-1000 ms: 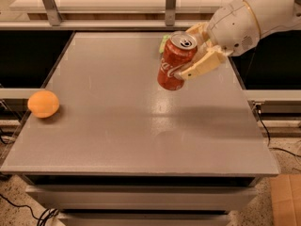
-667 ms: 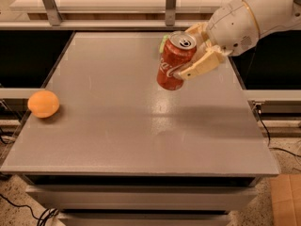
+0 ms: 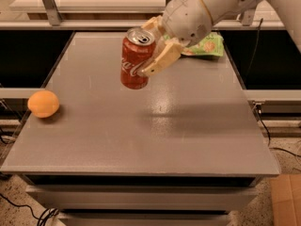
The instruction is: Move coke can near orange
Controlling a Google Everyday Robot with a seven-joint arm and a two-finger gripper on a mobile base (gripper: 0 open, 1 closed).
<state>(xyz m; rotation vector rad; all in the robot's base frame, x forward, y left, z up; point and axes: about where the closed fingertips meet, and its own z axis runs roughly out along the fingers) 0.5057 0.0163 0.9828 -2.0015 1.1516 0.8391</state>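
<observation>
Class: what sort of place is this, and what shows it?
Likely a robot test lab: a plain grey table, the gripper holding a coke can above it, an orange near its left edge.

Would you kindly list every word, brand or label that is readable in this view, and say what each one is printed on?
"Coca…": white script running across the coke can, which the gripper holds above the table; the gripper hides the rest.
Green snack bag, at the table's far edge: print too blurred to read.
Orange: no text.
</observation>
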